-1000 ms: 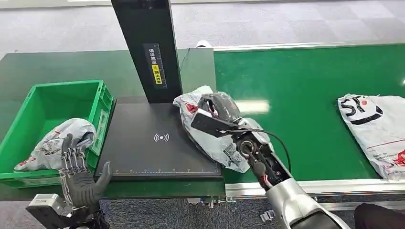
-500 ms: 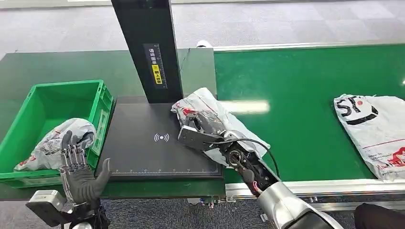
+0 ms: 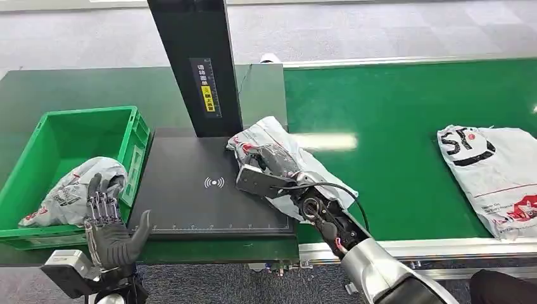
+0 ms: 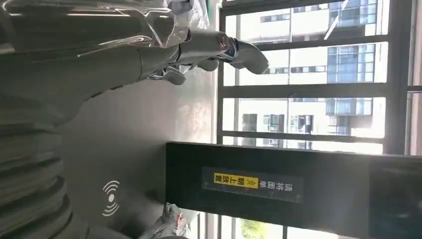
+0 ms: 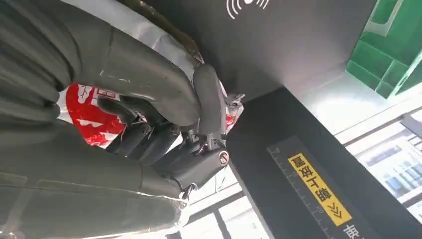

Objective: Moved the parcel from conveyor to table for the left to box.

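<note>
A crumpled white parcel (image 3: 267, 132) with red print straddles the right edge of the black scanner table (image 3: 183, 190) and the green conveyor (image 3: 392, 126). My right hand (image 3: 272, 163) grips it from above. In the right wrist view its dark fingers (image 5: 149, 139) curl into the parcel's (image 5: 87, 114) wrapping. My left hand (image 3: 111, 229) hangs at the lower left, in front of the green crate (image 3: 136, 149), palm turned away, fingers spread and holding nothing. The left wrist view shows that hand (image 4: 149, 55) and its thumb over the table.
Inside the green crate lies another grey-white parcel (image 3: 76, 183). A third white parcel (image 3: 494, 171) lies on the conveyor at the far right. A tall black post (image 3: 193, 63) with a yellow label stands at the back of the table. A metal rail (image 3: 443, 247) edges the belt.
My right arm has lowered. The far-right parcel has drifted left on the belt. My left hand has shifted slightly.
</note>
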Robot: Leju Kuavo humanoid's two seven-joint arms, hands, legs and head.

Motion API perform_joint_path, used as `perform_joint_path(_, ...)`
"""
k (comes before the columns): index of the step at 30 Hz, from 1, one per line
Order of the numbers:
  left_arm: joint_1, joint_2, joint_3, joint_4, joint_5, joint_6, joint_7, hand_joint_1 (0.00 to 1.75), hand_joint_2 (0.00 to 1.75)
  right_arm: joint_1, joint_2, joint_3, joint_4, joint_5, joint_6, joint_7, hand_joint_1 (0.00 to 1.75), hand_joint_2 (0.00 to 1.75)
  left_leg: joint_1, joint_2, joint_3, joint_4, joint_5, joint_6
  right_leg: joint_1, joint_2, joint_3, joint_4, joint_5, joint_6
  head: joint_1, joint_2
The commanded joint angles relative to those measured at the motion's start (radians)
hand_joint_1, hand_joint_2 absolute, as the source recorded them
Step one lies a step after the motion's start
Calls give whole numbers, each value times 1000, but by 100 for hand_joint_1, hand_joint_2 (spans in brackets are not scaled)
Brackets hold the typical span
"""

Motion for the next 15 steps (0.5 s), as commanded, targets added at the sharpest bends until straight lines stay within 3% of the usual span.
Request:
perform_joint_path(1,-18,14,-24,62,0,6,-7,0,175,-54,-15,45,62,-6,-34,-16,175,175,-1,-2,1,-1,0,2,0,-2,2,-1,0,-2,0,0)
perform_joint_path(2,-17,12,-22,59,1,8,-11,0,175,-51,-14,36,54,-16,-47,-29,148,175,-1,-1,1,-1,0,2,0,-2,1,-1,0,-2,0,0)
perform_joint_path(3,-15,10,-20,56,3,10,-20,0,175,-44,-14,18,34,-34,-76,-60,98,175,0,-2,2,-1,0,3,1,-2,2,-1,0,-3,0,0)
perform_joint_path(4,-13,9,-20,52,4,11,-22,0,175,-36,-16,1,7,-52,-108,-92,31,175,-1,-2,1,-1,0,3,0,-2,2,-1,0,-3,0,0)
perform_joint_path(5,-12,8,-21,51,3,11,-22,0,175,-31,-18,-5,-10,-58,-126,-106,3,175,-1,-1,1,-1,0,2,0,-2,1,0,0,-2,0,0)
perform_joint_path(15,-8,18,-73,54,-71,-23,-25,0,175,15,-44,-78,-180,-163,-230,-194,0,175,0,-3,2,-1,0,3,1,-4,3,-2,0,-3,0,0)
